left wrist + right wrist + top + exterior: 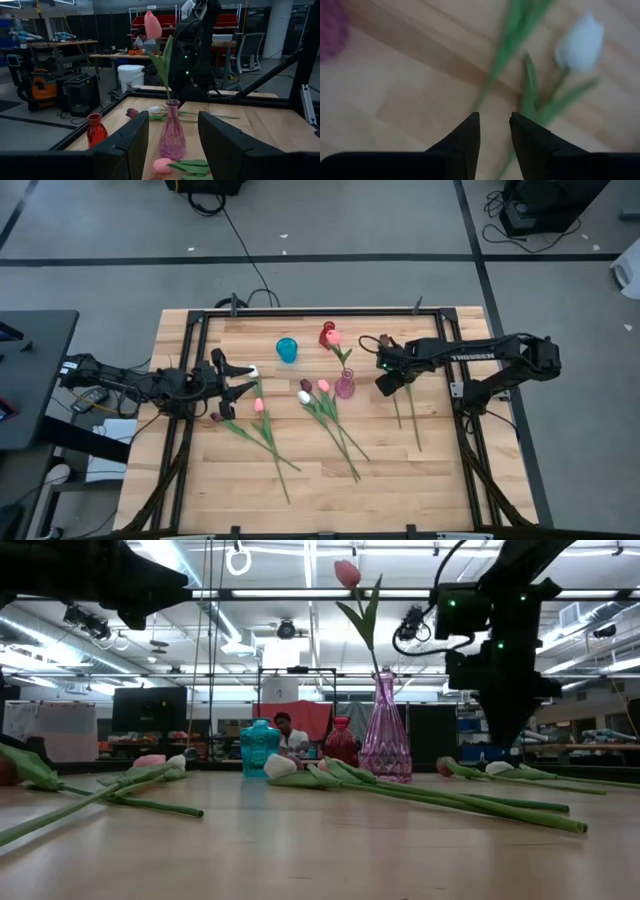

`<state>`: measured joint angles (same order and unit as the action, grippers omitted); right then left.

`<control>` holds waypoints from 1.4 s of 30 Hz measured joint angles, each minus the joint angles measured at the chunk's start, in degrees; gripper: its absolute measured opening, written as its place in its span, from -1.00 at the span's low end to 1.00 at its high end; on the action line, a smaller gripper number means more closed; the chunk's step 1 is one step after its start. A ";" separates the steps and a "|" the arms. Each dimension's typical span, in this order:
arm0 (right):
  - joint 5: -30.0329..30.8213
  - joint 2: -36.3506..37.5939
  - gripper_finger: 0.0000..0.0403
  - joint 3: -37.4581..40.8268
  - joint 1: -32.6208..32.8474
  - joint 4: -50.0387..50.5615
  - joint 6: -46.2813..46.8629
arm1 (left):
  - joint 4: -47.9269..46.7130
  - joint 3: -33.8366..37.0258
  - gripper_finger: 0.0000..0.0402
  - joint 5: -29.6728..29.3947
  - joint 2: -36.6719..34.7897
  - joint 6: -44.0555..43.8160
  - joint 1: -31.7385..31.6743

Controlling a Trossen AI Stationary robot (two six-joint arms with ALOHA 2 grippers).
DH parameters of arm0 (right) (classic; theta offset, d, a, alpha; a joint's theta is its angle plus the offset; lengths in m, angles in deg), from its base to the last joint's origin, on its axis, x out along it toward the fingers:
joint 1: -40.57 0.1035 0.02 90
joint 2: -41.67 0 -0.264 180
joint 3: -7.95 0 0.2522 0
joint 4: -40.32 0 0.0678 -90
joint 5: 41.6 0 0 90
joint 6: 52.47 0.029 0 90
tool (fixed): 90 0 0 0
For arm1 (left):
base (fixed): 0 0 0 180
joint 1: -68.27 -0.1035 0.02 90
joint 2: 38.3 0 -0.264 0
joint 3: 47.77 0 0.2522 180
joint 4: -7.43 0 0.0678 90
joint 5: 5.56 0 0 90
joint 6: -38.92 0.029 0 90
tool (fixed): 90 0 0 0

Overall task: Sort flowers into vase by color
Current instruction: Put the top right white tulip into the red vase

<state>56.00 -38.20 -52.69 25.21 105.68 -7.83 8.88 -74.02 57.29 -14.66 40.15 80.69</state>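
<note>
A clear pink vase (344, 386) (172, 132) stands mid-table and holds one pink tulip (152, 25) (347, 573) upright by its stem. A blue vase (287, 349) and a red vase (327, 335) stand behind it. Other tulips lie flat in three loose groups: left (259, 406), middle (320, 405) and right (412, 415). My left gripper (250, 380) hovers open left of the pink vase, level and pointing at it. My right gripper (385, 388) (495, 117) points down, open, above the right group; a white tulip head (580, 47) lies just beyond its fingertips.
A black frame (190, 320) runs along the table's edges. Bare wood lies along the near edge of the table (440, 490). Beyond the far edge, the room holds shelves and a seated person (288, 735).
</note>
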 joint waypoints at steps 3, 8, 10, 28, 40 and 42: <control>-1.80 -0.47 -0.44 -0.03 -0.24 5.23 3.68 | -0.08 0.00 -0.12 0.01 0.01 0.00 0.00; -4.36 -1.28 -0.44 0.00 0.93 9.46 6.02 | -0.03 0.00 -0.12 -0.02 0.09 -0.15 0.00; -4.89 -2.31 -0.44 0.00 1.16 9.26 5.96 | 0.04 0.00 -0.12 -0.19 0.37 -0.23 0.00; -6.95 -14.30 -0.56 0.05 -0.09 6.97 0.17 | -0.58 0.00 -0.12 -0.22 1.51 -0.39 0.00; 0.16 -12.95 -0.94 0.07 -4.86 5.90 -5.68 | -0.47 0.00 -0.12 -0.22 1.51 -1.66 0.00; 1.59 -11.68 -0.97 0.07 -6.10 4.17 -7.20 | -0.42 0.00 -0.12 -0.23 1.51 -1.70 0.01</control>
<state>57.59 -49.88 -52.62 19.11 109.85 -15.03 8.46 -74.02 57.06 -13.15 38.45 80.70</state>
